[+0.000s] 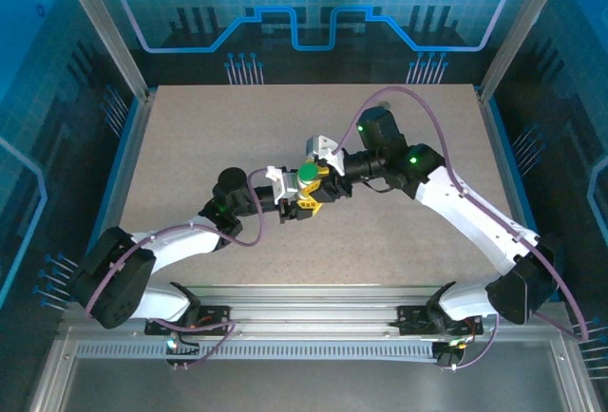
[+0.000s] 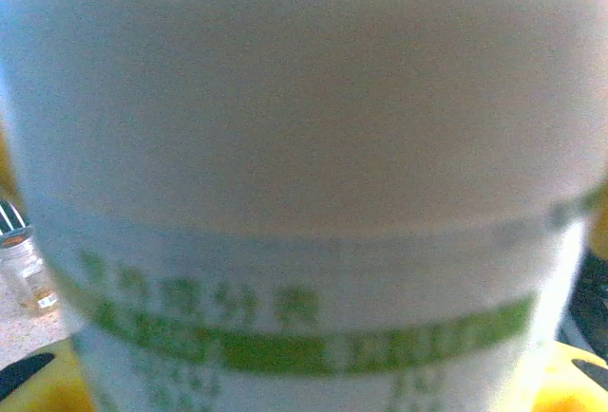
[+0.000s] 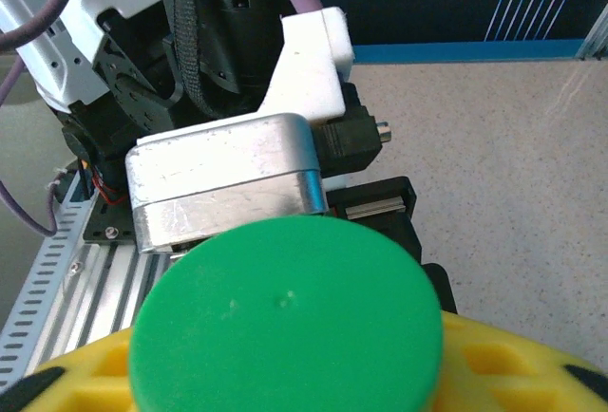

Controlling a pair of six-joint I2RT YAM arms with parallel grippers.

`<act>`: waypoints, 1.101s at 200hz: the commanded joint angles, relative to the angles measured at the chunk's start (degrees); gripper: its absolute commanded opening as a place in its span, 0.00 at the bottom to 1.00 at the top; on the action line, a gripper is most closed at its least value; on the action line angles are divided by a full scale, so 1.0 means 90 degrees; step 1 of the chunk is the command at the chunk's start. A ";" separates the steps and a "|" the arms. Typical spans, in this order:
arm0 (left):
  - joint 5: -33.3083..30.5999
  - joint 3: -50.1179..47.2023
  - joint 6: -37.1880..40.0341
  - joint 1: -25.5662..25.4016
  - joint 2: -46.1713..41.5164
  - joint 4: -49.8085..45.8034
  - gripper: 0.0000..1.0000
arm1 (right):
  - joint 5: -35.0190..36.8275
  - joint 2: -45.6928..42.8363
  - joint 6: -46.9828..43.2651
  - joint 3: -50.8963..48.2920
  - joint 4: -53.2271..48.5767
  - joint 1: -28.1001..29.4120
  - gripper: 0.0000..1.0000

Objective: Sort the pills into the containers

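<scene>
From the top camera, the two arms meet over the middle of the table (image 1: 190,137). The white bottle (image 1: 306,190) sits between them, mostly hidden under its green cap (image 1: 309,176) and the tool heads. The left gripper (image 1: 300,201) comes in from the left and the right gripper (image 1: 317,182) from the right. Both are crowded onto the bottle, so the jaw gaps cannot be made out here.

In the left wrist view, the bottle (image 2: 304,146) is pressed so close that it is blurred and cut off on all sides. The left gripper's yellow fingers (image 2: 52,395) show at the bottom corners, clamped on the bottle's body. A green band of print (image 2: 285,341) runs round the bottle, and the characters are too smeared to read. At the left edge a small glass vial (image 2: 24,270) stands on the table. Its contents are unclear.

In the right wrist view, the cap (image 3: 285,322) is seen from above, with its lower edge cut off. The right gripper's yellow fingers (image 3: 503,365) flank the cap. I cannot tell whether they grip it. The bottle's contents are hidden
</scene>
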 commanded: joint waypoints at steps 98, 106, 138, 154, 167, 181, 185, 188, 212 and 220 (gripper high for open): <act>-0.1294 -0.0179 0.0165 -0.0043 -0.0156 0.0789 0.99 | 0.1525 -0.0844 0.1965 -0.1347 0.2336 -0.0636 0.19; -0.1598 -0.0219 0.0173 -0.0038 -0.0141 0.0861 0.99 | 0.2231 -0.0899 0.2200 -0.1472 0.2553 -0.0693 0.19; -0.3474 -0.0290 -0.0338 -0.0040 -0.0206 0.1039 0.99 | 0.5196 -0.0698 0.2935 -0.1833 0.3083 -0.0781 0.21; -0.4190 -0.0261 -0.0657 -0.0044 -0.0350 0.0885 0.99 | 0.6117 -0.0361 0.3315 -0.1904 0.3312 -0.0881 0.21; -0.4586 -0.0200 -0.0903 -0.0042 -0.0487 0.0638 0.99 | 0.6495 -0.0002 0.3660 -0.1976 0.3682 -0.0989 0.21; -0.5017 -0.0031 -0.1135 -0.0040 -0.0675 0.0044 0.99 | 0.6699 0.0438 0.3857 -0.1927 0.4045 -0.1027 0.21; -0.5158 0.0048 -0.1188 -0.0042 -0.0737 -0.0175 0.99 | 0.6745 0.0565 0.3925 -0.1885 0.4106 -0.1037 0.21; -0.5270 0.0107 -0.1233 -0.0040 -0.0784 -0.0405 0.99 | 0.6769 0.0684 0.3972 -0.1845 0.4127 -0.1046 0.20; -0.6073 0.0697 -0.1408 -0.0039 -0.0918 -0.1990 0.99 | 0.6904 0.1566 0.4346 -0.1412 0.4243 -0.1104 0.20; -0.6241 0.0802 -0.1428 -0.0044 -0.0909 -0.2218 0.99 | 0.6920 0.1865 0.4468 -0.1291 0.4310 -0.1115 0.20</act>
